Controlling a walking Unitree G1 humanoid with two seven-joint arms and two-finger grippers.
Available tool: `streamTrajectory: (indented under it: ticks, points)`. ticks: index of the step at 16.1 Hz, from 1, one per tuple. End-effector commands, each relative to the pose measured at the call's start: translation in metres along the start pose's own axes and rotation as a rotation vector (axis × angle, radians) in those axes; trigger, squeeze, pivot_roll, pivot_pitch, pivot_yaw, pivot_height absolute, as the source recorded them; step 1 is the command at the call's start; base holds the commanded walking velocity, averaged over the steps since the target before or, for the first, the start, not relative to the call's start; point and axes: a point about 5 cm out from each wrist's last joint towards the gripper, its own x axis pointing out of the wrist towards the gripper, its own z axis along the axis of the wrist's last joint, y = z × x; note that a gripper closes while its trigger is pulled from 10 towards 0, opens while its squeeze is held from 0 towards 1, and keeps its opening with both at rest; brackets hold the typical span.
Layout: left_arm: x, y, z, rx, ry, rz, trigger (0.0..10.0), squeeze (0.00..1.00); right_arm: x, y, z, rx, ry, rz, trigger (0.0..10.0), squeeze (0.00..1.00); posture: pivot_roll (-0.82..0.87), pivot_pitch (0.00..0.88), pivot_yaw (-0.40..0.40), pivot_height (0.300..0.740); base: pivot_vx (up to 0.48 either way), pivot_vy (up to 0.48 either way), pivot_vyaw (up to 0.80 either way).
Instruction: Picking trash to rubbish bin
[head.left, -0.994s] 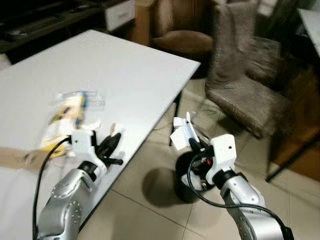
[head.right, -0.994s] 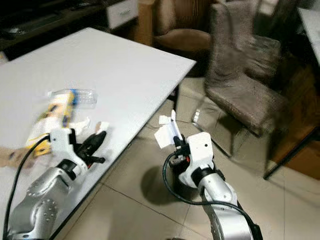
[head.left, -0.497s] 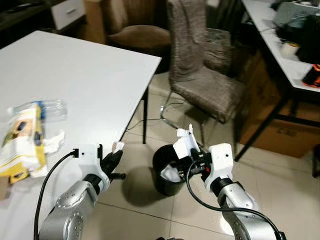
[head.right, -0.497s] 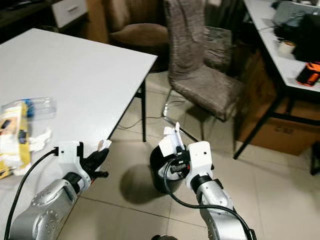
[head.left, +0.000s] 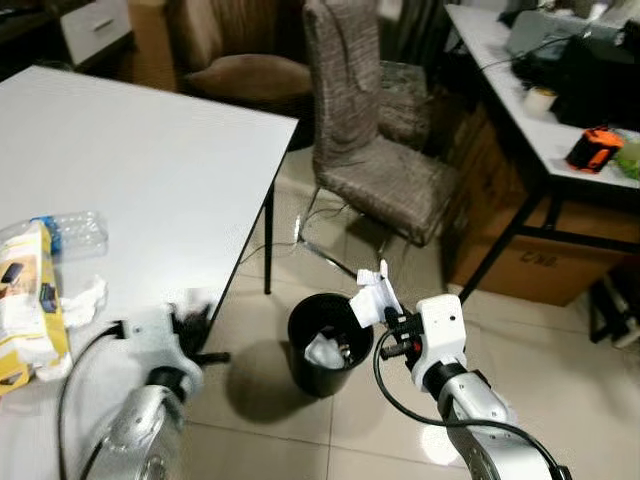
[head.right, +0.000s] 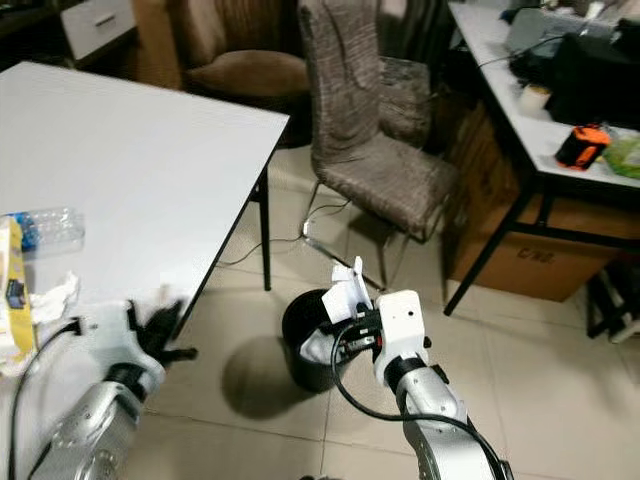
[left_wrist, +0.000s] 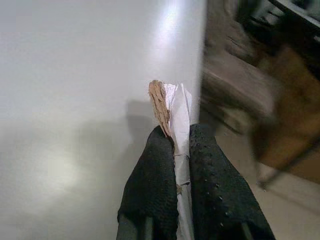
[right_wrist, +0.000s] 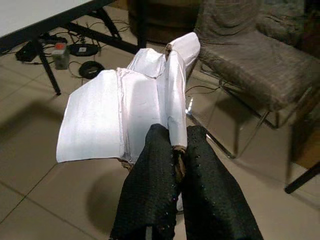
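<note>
Beige floor tiles now take more of my head view, because the camera has turned away from the white table (head.left: 150, 150) toward the black rubbish bin (head.left: 330, 345), which has come nearer. My right gripper (head.left: 385, 325) is closed on a folded white paper (head.left: 375, 295), held beside the bin's right rim. My left gripper (left_wrist: 177, 150) pinches a thin paper scrap (left_wrist: 167, 105) by the table edge. I judge the paper is nearly ready to drop. A yellow packet (head.left: 30, 300) and a plastic bottle (head.left: 75, 232) wait on the table.
</note>
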Motion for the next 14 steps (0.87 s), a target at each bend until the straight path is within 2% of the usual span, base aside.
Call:
streamTrajectory:
  ticks: [1, 2, 3, 4, 6, 8, 9, 11, 12, 14]
  points:
    - [0.004, 0.004, 0.002, 0.038, -0.010, 0.052, 10.0, 0.00, -0.002, -0.005, -0.004, 0.003, 0.015, -0.030, 10.0, 0.00, -0.01, 0.000, -0.058, 0.740, 0.000, 0.000, -0.80]
    - [0.005, 0.005, 0.005, 0.045, -0.019, 0.055, 10.0, 0.00, -0.003, -0.004, -0.003, 0.001, 0.012, -0.027, 10.0, 0.00, -0.01, 0.000, -0.055, 0.740, 0.000, 0.000, -0.80]
    - [0.008, 0.003, 0.008, 0.116, 0.005, -0.004, 10.0, 0.00, -0.004, -0.003, -0.002, 0.002, 0.003, -0.023, 10.0, 0.00, -0.01, 0.000, -0.052, 0.740, 0.000, 0.000, -0.80]
    - [0.009, 0.001, 0.007, 0.148, 0.029, -0.046, 10.0, 0.00, -0.004, -0.003, -0.002, 0.005, -0.002, -0.024, 10.0, 0.00, -0.01, 0.000, -0.052, 0.740, 0.000, 0.000, -0.80]
    - [0.007, -0.015, 0.020, 0.106, -0.050, -0.163, 10.0, 0.00, -0.006, -0.005, 0.008, 0.005, -0.079, -0.030, 10.0, 0.00, -0.02, 0.000, -0.048, 0.740, 0.000, 0.000, -0.80]
    - [0.011, -0.030, 0.039, 0.031, -0.111, -0.204, 10.0, 0.00, -0.005, -0.008, 0.017, -0.007, -0.110, -0.035, 10.0, 0.00, -0.03, 0.000, -0.049, 0.740, 0.000, 0.000, -0.80]
    - [0.011, -0.033, 0.039, 0.052, -0.114, -0.204, 10.0, 0.00, -0.003, -0.007, 0.019, -0.022, -0.110, -0.024, 10.0, 0.00, -0.03, 0.000, -0.049, 0.740, 0.000, 0.000, -0.80]
    - [0.010, -0.033, 0.027, 0.029, -0.029, -0.217, 10.0, 0.00, -0.003, -0.003, 0.017, -0.041, -0.095, -0.001, 10.0, 0.00, -0.03, 0.000, -0.045, 0.740, 0.000, 0.000, -0.80]
    - [0.006, -0.033, 0.017, 0.051, 0.042, -0.244, 10.0, 0.00, -0.004, -0.002, 0.014, -0.048, -0.087, 0.002, 10.0, 0.00, -0.03, 0.000, -0.043, 0.740, 0.000, 0.000, -0.80]
    - [0.004, -0.031, 0.013, 0.033, 0.065, -0.214, 10.0, 0.00, -0.006, -0.003, 0.012, -0.050, -0.079, 0.000, 10.0, 0.00, -0.03, 0.000, -0.040, 0.740, 0.000, 0.000, -0.40]
